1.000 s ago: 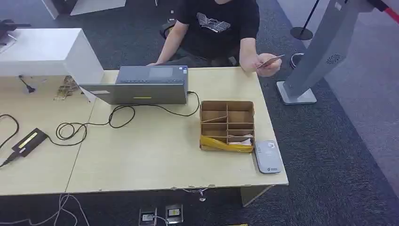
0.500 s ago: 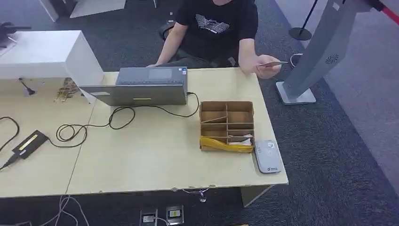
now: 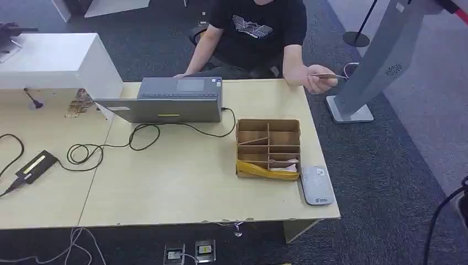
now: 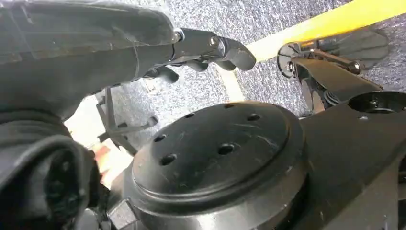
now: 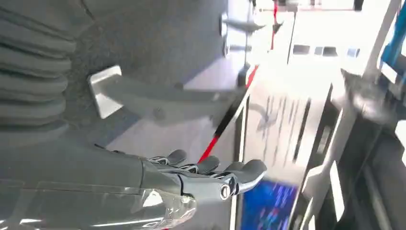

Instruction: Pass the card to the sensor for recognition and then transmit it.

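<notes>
Card (image 3: pixel 325 76) lay flat in a person's hand (image 3: pixel 315 80), held out past the far right corner of the bench (image 3: pixel 182 176), well apart from the sensor (image 3: pixel 317 185). That sensor, a flat grey pad, rested at the bench's near right edge, just beside a cardboard box (image 3: pixel 268 148). Dividers split the box into compartments; the nearest row held a yellow packet (image 3: pixel 265 170) and some pale paper, while the far compartments looked bare. Further left sat a laptop (image 3: pixel 168 99) with a black cable (image 3: pixel 138 138) looping toward a power brick (image 3: pixel 34 165). A white box (image 3: pixel 55 61) stood at the far left, and a grey stand (image 3: pixel 381 61) rose from the carpet beyond the bench.

From the left wrist, the left hand (image 4: pixel 210 48) showed its fingers apart and holding nothing, above carpet crossed by a yellow line (image 4: pixel 325 21). From the right wrist, the right hand (image 5: pixel 210 175) likewise showed fingers stretched out and spread, gripping nothing, with a red strip (image 5: pixel 225 122) and a blue screen (image 5: pixel 268 206) behind it.
</notes>
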`<action>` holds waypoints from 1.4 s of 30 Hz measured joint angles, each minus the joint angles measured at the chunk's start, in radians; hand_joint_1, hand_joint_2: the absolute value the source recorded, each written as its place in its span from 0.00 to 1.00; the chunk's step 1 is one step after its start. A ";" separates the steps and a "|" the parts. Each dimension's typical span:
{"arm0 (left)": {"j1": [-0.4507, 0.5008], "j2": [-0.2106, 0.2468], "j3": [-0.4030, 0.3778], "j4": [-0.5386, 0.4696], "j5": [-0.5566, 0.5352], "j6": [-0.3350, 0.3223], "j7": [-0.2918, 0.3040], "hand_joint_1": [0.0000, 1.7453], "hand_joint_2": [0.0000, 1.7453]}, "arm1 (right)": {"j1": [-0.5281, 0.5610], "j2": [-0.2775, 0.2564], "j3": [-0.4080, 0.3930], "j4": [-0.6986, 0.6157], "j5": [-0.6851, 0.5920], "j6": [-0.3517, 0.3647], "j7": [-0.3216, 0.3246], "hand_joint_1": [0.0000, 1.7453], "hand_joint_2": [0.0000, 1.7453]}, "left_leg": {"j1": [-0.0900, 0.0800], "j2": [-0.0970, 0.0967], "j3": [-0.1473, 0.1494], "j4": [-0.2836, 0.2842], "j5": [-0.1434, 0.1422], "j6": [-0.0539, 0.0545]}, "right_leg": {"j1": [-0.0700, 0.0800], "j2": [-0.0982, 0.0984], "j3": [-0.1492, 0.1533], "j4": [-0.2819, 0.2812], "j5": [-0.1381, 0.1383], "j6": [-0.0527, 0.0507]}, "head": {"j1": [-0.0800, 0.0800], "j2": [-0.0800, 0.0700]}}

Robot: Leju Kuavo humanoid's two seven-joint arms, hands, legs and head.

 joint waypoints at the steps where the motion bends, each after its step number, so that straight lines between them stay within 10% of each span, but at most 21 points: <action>1: 0.000 0.000 0.000 0.000 -0.002 0.000 0.000 0.00 0.00 | -0.019 -0.010 0.021 0.000 0.027 0.032 0.016 0.00 1.00 | 0.000 0.000 0.000 0.000 0.000 0.000 | 0.000 0.000 0.000 0.000 0.000 0.000 | 0.001 0.000; 15: 0.000 0.003 -0.027 0.000 -0.022 0.000 -0.021 0.00 0.00 | -0.235 -0.049 0.459 0.014 0.745 0.279 0.344 0.00 1.00 | 0.001 0.000 0.000 0.000 0.000 -0.001 | 0.001 0.000 -0.001 0.000 -0.001 -0.001 | 0.000 0.000; 31: 0.000 0.017 -0.065 -0.001 -0.033 0.000 -0.030 0.00 0.00 | -0.265 -0.048 0.683 0.109 0.774 0.288 0.346 0.01 1.00 | 0.002 0.000 0.000 0.000 -0.001 -0.001 | 0.001 0.000 -0.001 0.000 -0.001 -0.001 | 0.001 0.000; 32: 0.000 0.018 -0.066 -0.001 -0.033 0.000 -0.030 0.00 0.00 | -0.265 -0.048 0.688 0.113 0.774 0.288 0.346 1.00 1.00 | 0.002 0.000 0.000 0.000 -0.001 -0.001 | 0.001 0.000 -0.001 0.000 -0.001 -0.001 | 0.000 0.000; 42: 0.000 0.019 -0.073 -0.001 -0.033 0.000 -0.030 0.00 0.00 | -0.264 -0.048 0.718 0.131 0.758 0.277 0.336 1.00 1.00 | 0.002 0.000 0.000 0.000 -0.001 -0.001 | 0.001 0.000 -0.001 0.000 -0.001 -0.001 | 0.000 0.000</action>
